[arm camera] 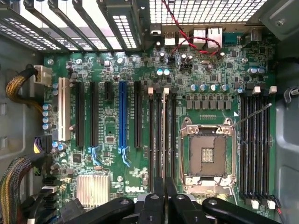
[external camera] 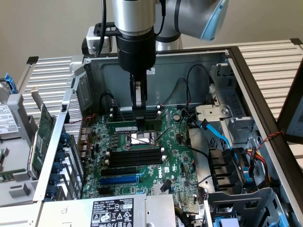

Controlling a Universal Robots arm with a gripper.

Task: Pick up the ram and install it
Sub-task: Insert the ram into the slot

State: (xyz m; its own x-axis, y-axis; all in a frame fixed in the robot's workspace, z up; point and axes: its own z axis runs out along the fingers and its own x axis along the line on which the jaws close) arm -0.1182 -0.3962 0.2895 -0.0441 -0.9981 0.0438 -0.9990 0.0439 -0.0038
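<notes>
The ram (external camera: 125,128) is a narrow green stick with a white label. It is held on edge in the air over the black slots just in front of the CPU socket (external camera: 142,138), inside the open computer case. My gripper (external camera: 139,122) reaches straight down from above and is shut on the ram near its middle. In the wrist view the ram (arm camera: 165,135) shows edge-on as a thin pale strip. It runs out from between my gripper (arm camera: 164,184) fingers, along the slots beside the socket (arm camera: 207,156). It is not seated in a slot.
More black memory slots (external camera: 135,158) lie behind the CPU socket, and a blue slot (external camera: 118,179) lies nearer on the motherboard. A larger green card (external camera: 43,130) stands outside the case at the exterior view's left. A blue cable (external camera: 215,135) and drive cages crowd the right. The case walls (external camera: 189,61) enclose the board.
</notes>
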